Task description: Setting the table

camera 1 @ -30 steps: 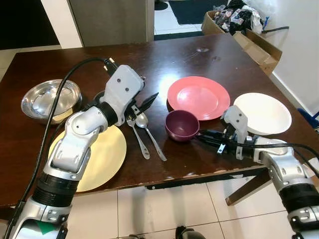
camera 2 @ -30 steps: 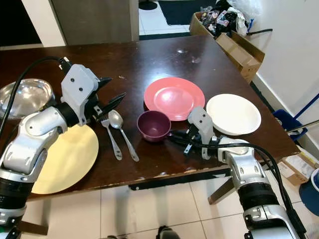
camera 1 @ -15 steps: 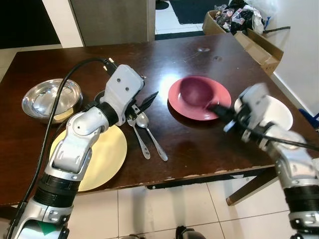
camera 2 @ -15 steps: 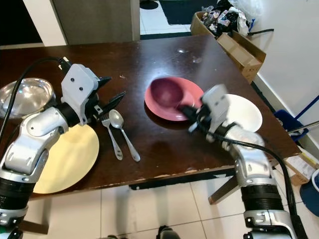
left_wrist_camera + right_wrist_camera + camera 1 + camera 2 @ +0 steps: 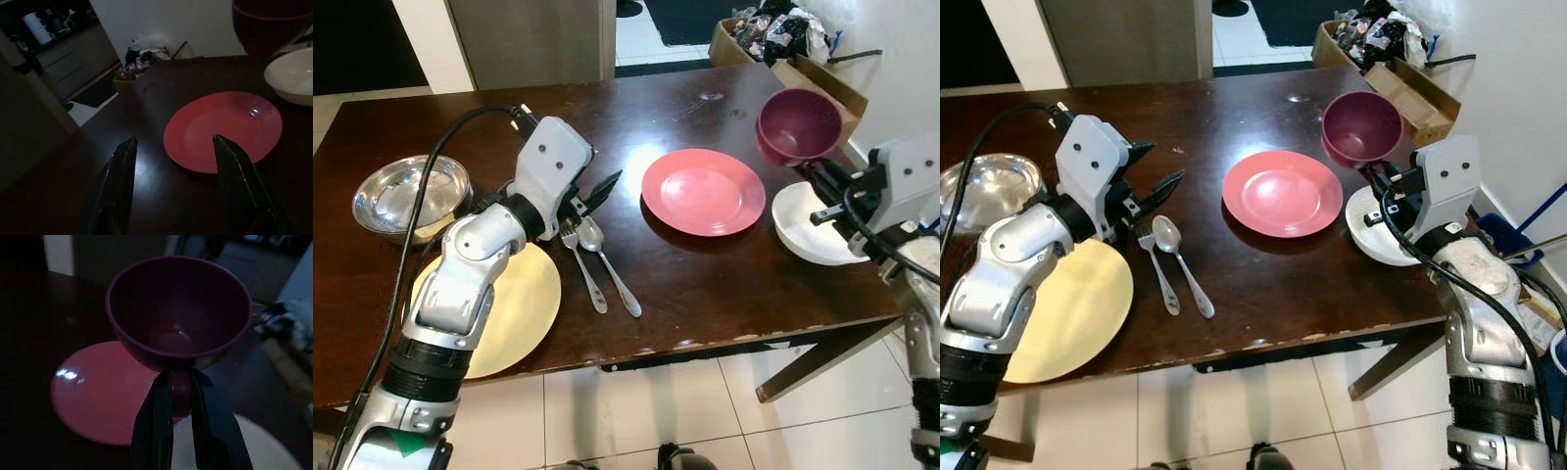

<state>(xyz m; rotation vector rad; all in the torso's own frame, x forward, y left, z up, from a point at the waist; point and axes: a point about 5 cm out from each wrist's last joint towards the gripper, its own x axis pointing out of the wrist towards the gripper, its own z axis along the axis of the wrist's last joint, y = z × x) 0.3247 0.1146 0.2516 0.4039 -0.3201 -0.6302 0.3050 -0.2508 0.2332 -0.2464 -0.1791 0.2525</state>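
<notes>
dark brown glossy wooden table (image 5: 705, 284) on white tiled floor (image 5: 636, 411); open cardboard box of clutter (image 5: 783, 44) beside white wall (image 5: 901, 88).

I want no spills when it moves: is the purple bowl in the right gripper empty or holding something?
Empty: the right wrist view looks into the purple bowl, showing only its bare bottom. The right gripper pinches its handle.

purple bowl (image 5: 178, 313) in gripper (image 5: 180, 406), seemingly aloft

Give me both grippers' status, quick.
Left gripper: open, holding nothing, hovering over the table near the fork and spoon.
Right gripper: shut on the purple bowl, held in the air above the white plate.
</notes>
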